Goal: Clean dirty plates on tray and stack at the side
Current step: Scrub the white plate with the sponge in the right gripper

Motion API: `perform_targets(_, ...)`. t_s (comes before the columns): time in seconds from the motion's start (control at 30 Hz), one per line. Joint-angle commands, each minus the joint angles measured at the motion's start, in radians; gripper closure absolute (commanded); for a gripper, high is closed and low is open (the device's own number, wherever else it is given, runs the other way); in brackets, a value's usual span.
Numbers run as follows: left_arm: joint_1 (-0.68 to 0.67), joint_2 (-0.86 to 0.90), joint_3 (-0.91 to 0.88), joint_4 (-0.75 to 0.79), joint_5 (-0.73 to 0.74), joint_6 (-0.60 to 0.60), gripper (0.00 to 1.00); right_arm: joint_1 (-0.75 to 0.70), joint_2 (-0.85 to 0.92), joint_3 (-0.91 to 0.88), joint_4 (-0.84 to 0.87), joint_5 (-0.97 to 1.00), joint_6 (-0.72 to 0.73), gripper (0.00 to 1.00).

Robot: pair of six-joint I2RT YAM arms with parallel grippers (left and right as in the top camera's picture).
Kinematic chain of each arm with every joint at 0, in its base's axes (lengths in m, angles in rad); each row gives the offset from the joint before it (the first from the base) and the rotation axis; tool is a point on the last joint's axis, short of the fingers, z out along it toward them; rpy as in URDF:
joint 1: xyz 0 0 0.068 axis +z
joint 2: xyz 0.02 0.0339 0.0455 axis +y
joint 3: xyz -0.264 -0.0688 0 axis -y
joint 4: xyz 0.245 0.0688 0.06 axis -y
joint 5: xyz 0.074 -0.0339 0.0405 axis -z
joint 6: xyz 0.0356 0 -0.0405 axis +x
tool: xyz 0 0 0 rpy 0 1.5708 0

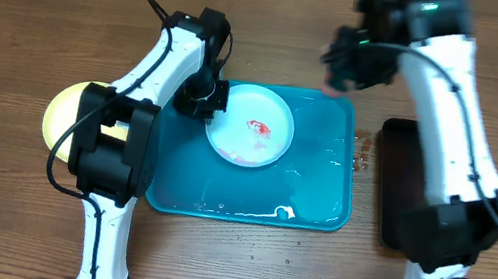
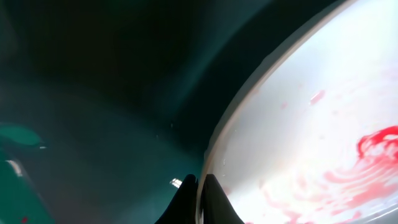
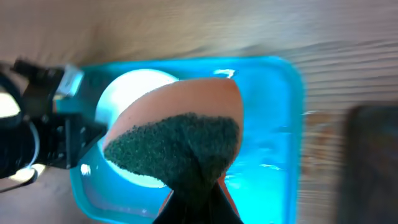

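Overhead is looking straight down at my table [image 1: 239, 260]; left wrist is hugging the plate [image 2: 311, 124] rim; right wrist is seeing that plate at 9 o'clock, farther off.

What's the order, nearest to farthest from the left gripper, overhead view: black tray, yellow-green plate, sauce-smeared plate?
1. Sauce-smeared plate, on the turquoise tray, touching the left gripper.
2. Yellow-green plate, off the tray, far left.
3. Black tray, far right.

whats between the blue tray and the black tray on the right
A narrow strip of wooden table, bare except for a few small marks beside the blue tray, seen in the overhead view.
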Motion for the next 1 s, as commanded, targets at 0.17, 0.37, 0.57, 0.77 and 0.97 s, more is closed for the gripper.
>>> perform_targets(0.17, -0.014, -0.027, -0.149, 0.097, -0.010, 0.026, 0.96, 0.099, 0.040, -0.252, 0.165, -0.018, 0.092, 0.96)
perform_targets(0.37, -0.013, -0.027, -0.231, 0.177, 0.008, 0.005, 0.96, 0.106, 0.040, -0.471, 0.343, -0.018, 0.135, 0.96)
perform_targets(0.57, -0.014, -0.027, -0.258, 0.204, 0.010, 0.002, 0.96, 0.106, 0.040, -0.610, 0.507, -0.051, 0.160, 0.96)
perform_targets(0.77, -0.014, -0.026, -0.259, 0.219, 0.012, 0.001, 0.96, 0.113, 0.055, -0.659, 0.597, -0.048, 0.229, 0.96)
perform_targets(0.97, -0.014, -0.026, -0.259, 0.222, 0.027, 0.002, 0.96, 0.142, 0.139, -0.658, 0.614, -0.072, 0.296, 0.96)
